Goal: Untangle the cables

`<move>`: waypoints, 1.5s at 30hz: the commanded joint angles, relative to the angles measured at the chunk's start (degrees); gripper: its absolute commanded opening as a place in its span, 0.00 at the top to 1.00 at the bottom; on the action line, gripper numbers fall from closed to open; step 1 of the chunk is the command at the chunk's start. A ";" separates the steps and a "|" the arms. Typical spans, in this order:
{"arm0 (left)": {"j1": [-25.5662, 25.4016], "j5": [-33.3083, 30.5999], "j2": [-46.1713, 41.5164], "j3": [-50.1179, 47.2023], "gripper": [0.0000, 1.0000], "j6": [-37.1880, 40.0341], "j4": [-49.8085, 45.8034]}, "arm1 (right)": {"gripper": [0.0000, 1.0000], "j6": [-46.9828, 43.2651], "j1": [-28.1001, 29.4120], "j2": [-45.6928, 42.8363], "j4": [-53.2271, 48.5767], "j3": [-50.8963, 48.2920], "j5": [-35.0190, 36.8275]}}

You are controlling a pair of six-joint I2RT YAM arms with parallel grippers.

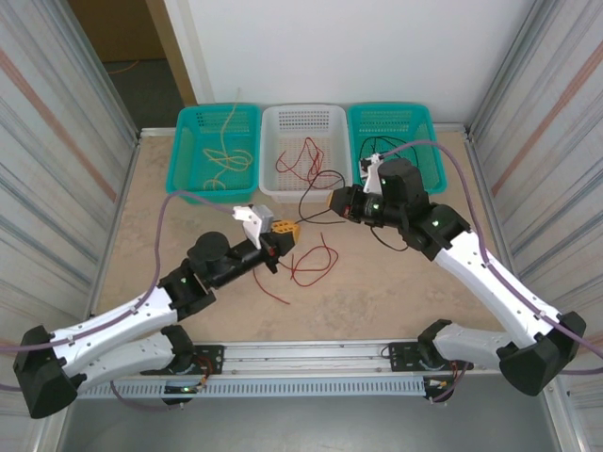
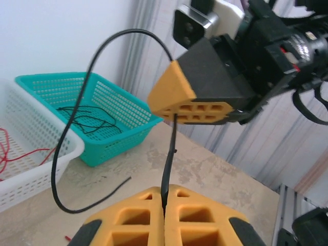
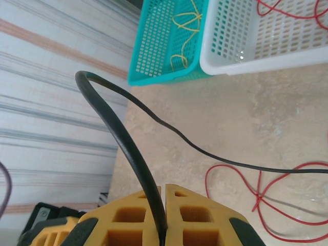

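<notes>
While both arms lean in over its middle, the beige table [image 1: 210,314] carries three baskets along its far edge. The left arm [image 1: 122,325] reaches in from the near left corner and the right arm [image 1: 480,268] from the near right. Their tips stand close together, just on the near side of the middle basket.

The left teal basket [image 1: 219,108] has yellow cables [image 1: 231,155] lying loose in it. The white basket [image 1: 303,110] in the middle holds red cables [image 1: 300,160], and the right teal basket [image 1: 391,106] holds black cables [image 1: 386,146].

The left gripper [image 1: 285,231] has its yellow fingers pressed together on a black cable [image 2: 169,159], pinching it right at the tips. The right gripper [image 1: 336,201], just to the right and a little farther off, is likewise clamped on that same black cable. Between the two grippers the cable runs in a short, nearly straight stretch. Past the right gripper it arcs up in a wide loop and drops back down, and its free end hangs in the air above the table.

A red cable [image 1: 316,259] lies in loose curls on the table, just on the near side of the grippers.
</notes>
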 commanded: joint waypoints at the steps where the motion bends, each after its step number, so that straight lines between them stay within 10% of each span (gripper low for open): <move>1: 3.09 -1.52 -3.06 -3.14 1.00 -7.14 8.47 | 0.99 0.98 -0.22 0.53 0.77 0.67 2.59; 11: 4.11 -11.54 -5.06 -3.81 1.00 -13.78 -3.76 | 0.99 -0.45 -0.39 0.39 -0.57 1.37 3.33; 20: 12.59 -5.22 -10.44 -2.84 0.32 -22.50 -22.34 | 0.98 -7.21 -5.64 -0.92 -10.47 8.74 5.55; 28: 24.06 4.19 -15.83 1.86 0.30 -21.80 -41.61 | 0.97 -10.71 -16.47 0.33 -13.38 13.17 1.44; 45: 24.94 11.22 -1.14 7.91 0.42 -15.70 -51.79 | 0.94 -16.92 -31.59 18.14 -15.45 30.05 -0.84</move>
